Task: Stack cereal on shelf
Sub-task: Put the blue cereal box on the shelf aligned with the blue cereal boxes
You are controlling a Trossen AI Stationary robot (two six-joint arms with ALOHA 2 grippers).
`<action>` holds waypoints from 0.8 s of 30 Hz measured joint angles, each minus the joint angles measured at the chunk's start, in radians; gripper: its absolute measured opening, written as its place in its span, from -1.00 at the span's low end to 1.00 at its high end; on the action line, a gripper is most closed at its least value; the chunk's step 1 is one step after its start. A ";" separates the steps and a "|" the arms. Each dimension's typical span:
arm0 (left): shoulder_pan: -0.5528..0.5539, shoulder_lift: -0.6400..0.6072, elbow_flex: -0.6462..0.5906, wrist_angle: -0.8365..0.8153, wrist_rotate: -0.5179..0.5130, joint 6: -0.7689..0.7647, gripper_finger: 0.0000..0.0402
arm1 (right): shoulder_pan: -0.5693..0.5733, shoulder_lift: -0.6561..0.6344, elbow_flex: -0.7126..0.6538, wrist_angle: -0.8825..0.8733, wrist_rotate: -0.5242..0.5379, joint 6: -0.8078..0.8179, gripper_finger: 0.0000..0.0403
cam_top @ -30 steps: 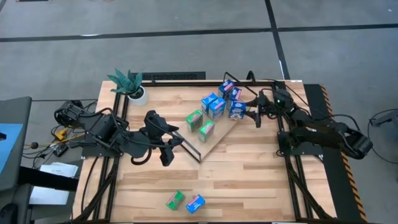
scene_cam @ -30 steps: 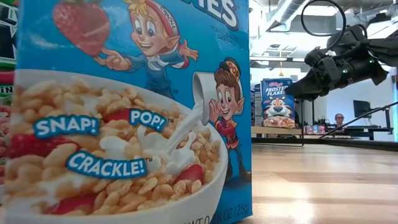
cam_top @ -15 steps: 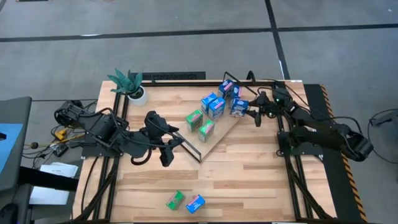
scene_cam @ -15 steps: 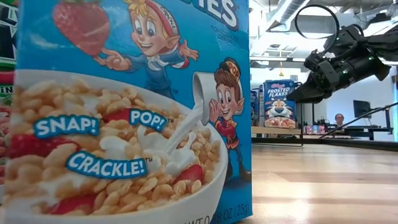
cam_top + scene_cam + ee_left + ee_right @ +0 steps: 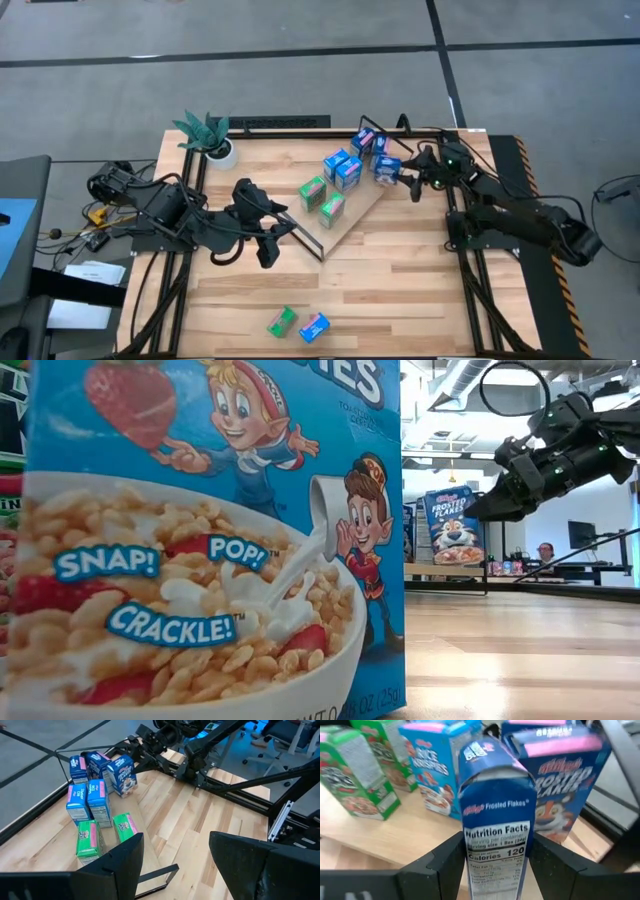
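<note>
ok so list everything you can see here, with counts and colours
shelf: one, light wood with black wire ends, diagonal across mid-table
blue cereal boxes: six; four standing on the shelf, one held tilted at its far end, one at the table's front
green cereal boxes: three; two on the shelf, one at the front
plant: one, green, white pot, far left corner
people: two, one far back in the room, another's legs by the chair
left end effector: open, empty, near the shelf's near end
right end effector: shut on the tilted blue box
</note>
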 joint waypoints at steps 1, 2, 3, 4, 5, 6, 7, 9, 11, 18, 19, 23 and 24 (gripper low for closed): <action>0.000 0.000 0.000 0.000 0.000 0.000 0.07 | 0.001 0.010 0.000 -0.002 0.008 0.000 0.17; 0.000 0.000 0.000 0.000 0.000 0.000 0.07 | 0.001 0.020 0.000 -0.002 0.018 0.001 0.17; 0.000 0.000 0.000 0.000 0.000 0.000 0.07 | 0.003 0.033 0.000 -0.001 0.023 0.000 0.17; 0.000 0.000 0.000 0.000 0.000 0.000 0.07 | 0.007 0.046 0.000 0.002 0.023 0.001 0.17; 0.000 0.000 0.000 0.000 -0.001 0.000 0.07 | 0.014 0.058 0.000 0.002 0.023 0.005 0.17; 0.000 0.000 0.000 0.000 -0.001 0.000 0.07 | 0.022 0.068 0.000 0.002 0.023 0.009 0.17; 0.000 0.000 0.000 0.000 -0.001 0.000 0.07 | 0.032 0.077 0.002 0.002 0.023 0.011 0.17; 0.000 0.000 0.000 0.000 -0.001 -0.002 0.07 | 0.053 0.085 0.002 -0.004 0.023 0.012 0.17; 0.000 0.000 0.000 0.000 -0.001 -0.004 0.07 | 0.071 0.087 0.002 -0.008 0.027 0.013 0.17; 0.000 0.000 0.000 0.000 -0.001 -0.006 0.07 | 0.108 0.060 0.001 -0.063 0.117 0.019 0.17; 0.000 0.000 0.000 0.000 -0.001 -0.006 0.07 | 0.112 0.058 0.001 -0.063 0.121 0.019 0.17; 0.000 0.000 0.000 0.000 -0.001 -0.010 0.07 | 0.126 0.055 0.000 -0.066 0.133 0.032 0.17; 0.000 0.000 0.000 0.000 -0.001 -0.011 0.07 | 0.128 0.054 0.000 -0.071 0.133 0.037 0.17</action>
